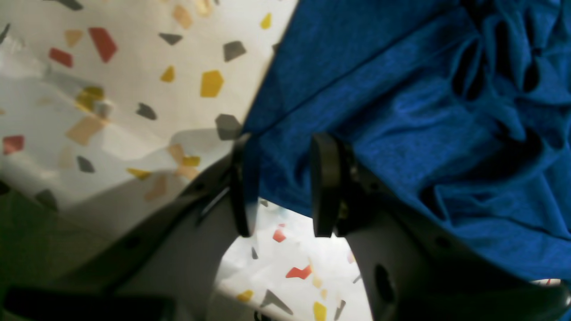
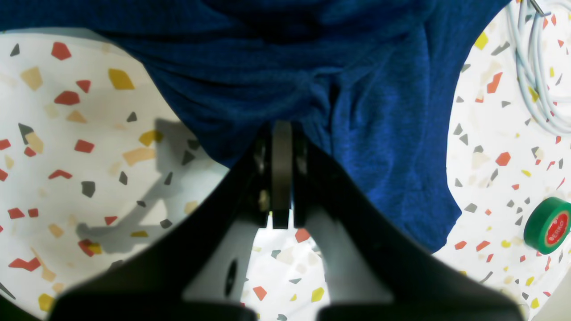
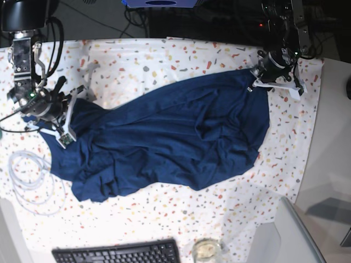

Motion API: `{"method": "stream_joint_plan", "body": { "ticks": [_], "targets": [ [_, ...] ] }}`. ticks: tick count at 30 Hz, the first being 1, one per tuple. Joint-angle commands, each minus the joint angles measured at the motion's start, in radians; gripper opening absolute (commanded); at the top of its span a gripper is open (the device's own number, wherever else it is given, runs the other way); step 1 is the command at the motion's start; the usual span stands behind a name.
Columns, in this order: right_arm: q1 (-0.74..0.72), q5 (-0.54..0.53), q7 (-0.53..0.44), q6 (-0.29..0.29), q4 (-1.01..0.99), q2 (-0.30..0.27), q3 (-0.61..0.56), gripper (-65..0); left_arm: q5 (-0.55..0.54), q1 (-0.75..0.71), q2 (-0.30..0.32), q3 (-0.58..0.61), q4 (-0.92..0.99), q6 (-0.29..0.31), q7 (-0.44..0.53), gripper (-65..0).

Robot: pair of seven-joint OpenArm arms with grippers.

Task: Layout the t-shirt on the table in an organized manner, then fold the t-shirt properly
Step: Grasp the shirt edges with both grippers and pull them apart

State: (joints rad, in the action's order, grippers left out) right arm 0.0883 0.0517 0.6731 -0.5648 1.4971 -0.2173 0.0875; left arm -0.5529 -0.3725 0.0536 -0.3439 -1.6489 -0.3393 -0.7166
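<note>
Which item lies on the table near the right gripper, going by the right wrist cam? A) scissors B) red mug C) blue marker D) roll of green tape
D: a roll of green tape lies on the table beside the t-shirt, off to the side of the right gripper, which is shut on the shirt's fabric.

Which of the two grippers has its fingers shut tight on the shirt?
The right gripper: its fingers pinch the shirt. The left gripper's stand apart.
</note>
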Motion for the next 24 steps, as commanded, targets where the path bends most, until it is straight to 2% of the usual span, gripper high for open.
{"method": "stream_joint_plan", "body": {
  "ticks": [1, 10, 15, 24],
  "targets": [
    [-0.017, -0.008, -0.017, 0.002, 0.015, -0.012, 0.005, -64.4, -0.002, 0.002, 0.004, -0.002, 0.003, 0.004, 0.008, -46.7],
    [-0.018, -0.006, -0.017, 0.002, 0.015, -0.012, 0.005, -64.4, -0.006, 0.0, 0.004, -0.001, 0.022, 0.004, 0.008, -46.1],
    [-0.018, -0.006, -0.017, 0.002, 0.015, -0.012, 0.005, -64.4, -0.006, 0.002, 0.004, -0.001, 0.026, 0.004, 0.008, -38.2],
    [-0.02, -0.006, -0.017, 0.002, 0.015, -0.012, 0.005, -64.4, -0.006, 0.011, 0.004, 0.004, 0.029, 0.004, 0.008, -39.3]
  ]
}}
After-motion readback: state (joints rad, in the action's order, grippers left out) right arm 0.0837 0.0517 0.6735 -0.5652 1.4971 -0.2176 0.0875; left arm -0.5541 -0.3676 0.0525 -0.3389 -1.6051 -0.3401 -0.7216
